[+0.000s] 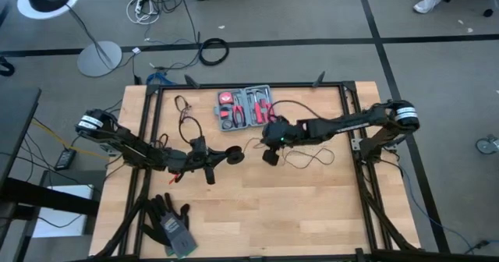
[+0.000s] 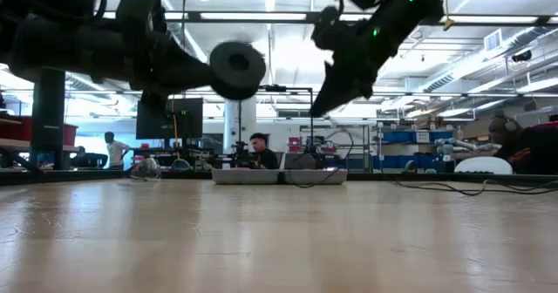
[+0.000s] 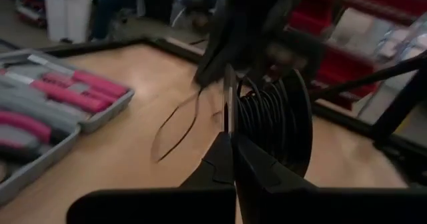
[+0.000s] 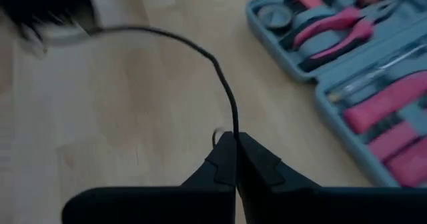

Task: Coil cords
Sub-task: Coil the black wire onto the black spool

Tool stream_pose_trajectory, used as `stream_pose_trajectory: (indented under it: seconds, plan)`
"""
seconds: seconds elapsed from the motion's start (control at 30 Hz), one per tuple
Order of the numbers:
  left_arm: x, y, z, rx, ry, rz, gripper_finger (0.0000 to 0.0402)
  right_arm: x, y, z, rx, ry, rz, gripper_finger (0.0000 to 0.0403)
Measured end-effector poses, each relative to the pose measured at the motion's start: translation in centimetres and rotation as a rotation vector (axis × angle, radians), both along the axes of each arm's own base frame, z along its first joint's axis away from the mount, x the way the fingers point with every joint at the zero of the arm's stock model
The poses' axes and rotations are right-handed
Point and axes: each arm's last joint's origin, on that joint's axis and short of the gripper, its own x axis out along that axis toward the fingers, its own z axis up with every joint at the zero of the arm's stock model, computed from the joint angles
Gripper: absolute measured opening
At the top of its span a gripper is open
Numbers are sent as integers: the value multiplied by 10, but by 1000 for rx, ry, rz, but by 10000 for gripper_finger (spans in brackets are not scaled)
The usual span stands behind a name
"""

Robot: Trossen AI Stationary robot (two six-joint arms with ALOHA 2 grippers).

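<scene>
Though blurred, both hands hold something — left hand (image 3: 230, 159) the black spool by its rim, right hand (image 4: 235, 159) the wire (image 4: 200, 51).

No text, label, brand, number or sign can be read in any view: none on the tool kit (image 1: 245, 107), none on the shelves in the room behind the table.
</scene>
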Motion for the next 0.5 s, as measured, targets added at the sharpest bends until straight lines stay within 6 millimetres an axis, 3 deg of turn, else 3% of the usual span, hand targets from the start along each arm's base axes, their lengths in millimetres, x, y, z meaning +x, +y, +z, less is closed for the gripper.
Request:
stream_pose_trajectory:
  seconds: [0.2, 0.5]
  plan:
    - [16, -2, -1, 14, 155, 56, 0, 12, -4, 33, -10, -22, 9, 0]
    - [38, 12, 11, 33, 298, 223, 0, 46, 19, 56, -60, -92, 132, 0]
